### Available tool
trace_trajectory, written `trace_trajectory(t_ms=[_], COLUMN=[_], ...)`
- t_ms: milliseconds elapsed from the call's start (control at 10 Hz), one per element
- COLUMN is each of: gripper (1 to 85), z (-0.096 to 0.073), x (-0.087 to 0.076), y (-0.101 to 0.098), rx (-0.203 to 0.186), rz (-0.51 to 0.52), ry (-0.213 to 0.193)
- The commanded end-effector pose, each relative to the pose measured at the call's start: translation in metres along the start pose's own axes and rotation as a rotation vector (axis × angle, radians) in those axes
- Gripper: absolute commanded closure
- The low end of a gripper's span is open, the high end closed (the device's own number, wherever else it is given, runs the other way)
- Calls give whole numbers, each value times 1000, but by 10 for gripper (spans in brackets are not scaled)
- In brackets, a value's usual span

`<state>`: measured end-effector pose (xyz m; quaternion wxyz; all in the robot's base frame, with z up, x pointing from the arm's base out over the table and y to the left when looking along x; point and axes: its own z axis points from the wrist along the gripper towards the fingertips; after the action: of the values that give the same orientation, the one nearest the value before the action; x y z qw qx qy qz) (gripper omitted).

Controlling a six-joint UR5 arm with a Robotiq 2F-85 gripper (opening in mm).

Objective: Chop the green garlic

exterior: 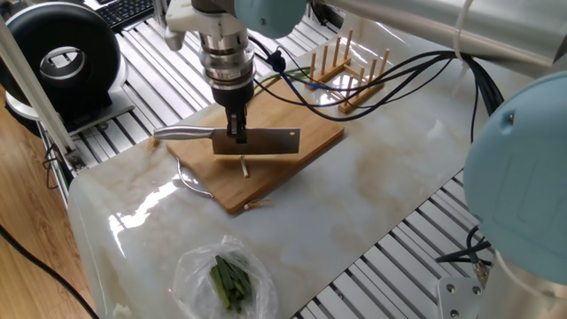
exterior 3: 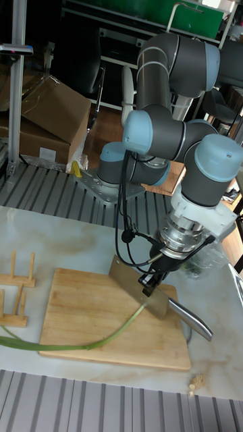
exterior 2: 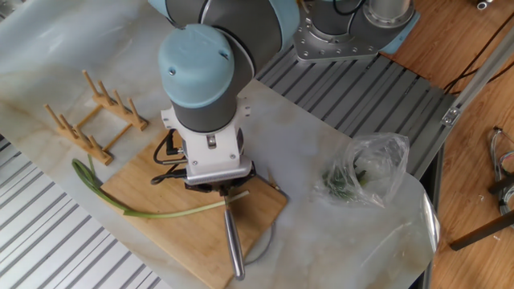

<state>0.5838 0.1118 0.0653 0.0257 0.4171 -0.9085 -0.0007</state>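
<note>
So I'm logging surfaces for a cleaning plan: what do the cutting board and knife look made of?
The cutting board looks like bamboo or pale wood, matte, with strip grain. The knife, held in the gripper, looks like brushed steel, blade and handle alike grey and reflective.

The table (exterior: 381, 190) has a pale marble-look top streaked with tan, set on a ribbed metal frame. A bamboo cutting board (exterior 2: 181, 221) lies near the middle, with a grey round thing (exterior: 190, 180) half hidden under one of its corners. A wooden peg rack (exterior: 348, 71) stands by the far edge, beyond the board. A clear plastic bag of dark green leaves (exterior: 226, 282) lies near the opposite edge. A tiny pale scrap (exterior 3: 194, 385) sits just off the board's corner.
</note>
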Motion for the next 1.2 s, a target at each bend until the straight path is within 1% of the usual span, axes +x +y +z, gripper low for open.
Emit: trace_trajectory(t_ms=[0,200,400,500,600,800,1000,1100], gripper=[843,843,843,843,843,843,843,843], z=[4,9,16,13,11,5,-9,-13], x=[-6,-10,-16,-14,-13,-14,-16,-17], y=[1,6,7,7,11,14,11,7], rx=[-3,-1,-2,0,-7,-14,-17,-19], rz=[13,36,45,48,62,72,78,76], ry=[-21,-37,-58,-43,-35,-31,-43,-51])
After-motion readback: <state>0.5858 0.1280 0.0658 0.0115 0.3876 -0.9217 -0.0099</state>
